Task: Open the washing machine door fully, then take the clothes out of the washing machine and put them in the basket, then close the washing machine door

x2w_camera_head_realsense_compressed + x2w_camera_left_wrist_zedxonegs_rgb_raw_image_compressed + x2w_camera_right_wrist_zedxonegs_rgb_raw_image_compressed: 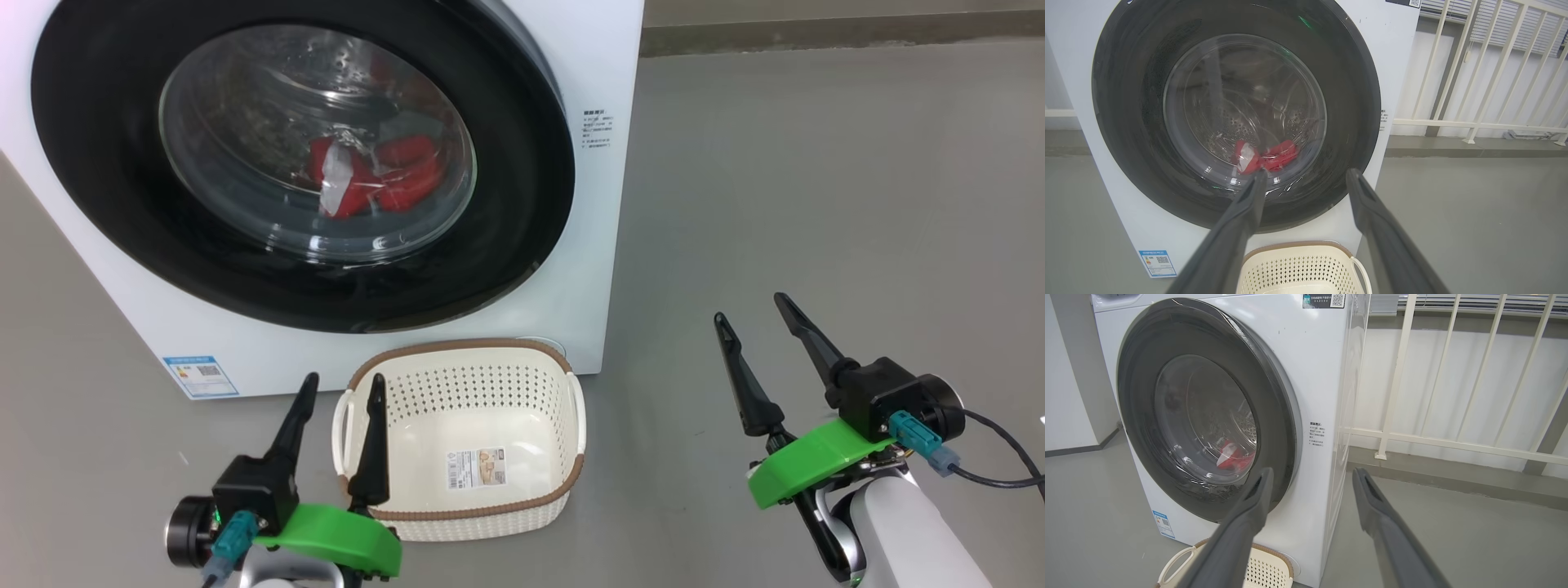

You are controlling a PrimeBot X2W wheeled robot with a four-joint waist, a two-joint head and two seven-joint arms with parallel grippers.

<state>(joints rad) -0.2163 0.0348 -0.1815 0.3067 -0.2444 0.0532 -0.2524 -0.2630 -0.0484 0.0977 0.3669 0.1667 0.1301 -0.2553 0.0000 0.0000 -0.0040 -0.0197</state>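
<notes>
Nearest, the left hand [344, 380] and the right hand [751, 309] hover well above the grey floor [816, 204]. Each has its fingers spread apart and grips nothing, seemingly poised for the first step. Between them, closer to the left one, the basket [457, 347] stands just before the washing machine [608, 98] with no cloth in it. It is probably set below the opening so garments need only a short carry. Beyond it the washing machine door [522, 204] sits shut against the white front. The clothes [384, 184] lie low in the drum, red with a white patch. Glare on the glass blurs them, so their number is unclear. No handle or latch can be made out on the black rim, and the head view cuts off the machine's top.
</notes>
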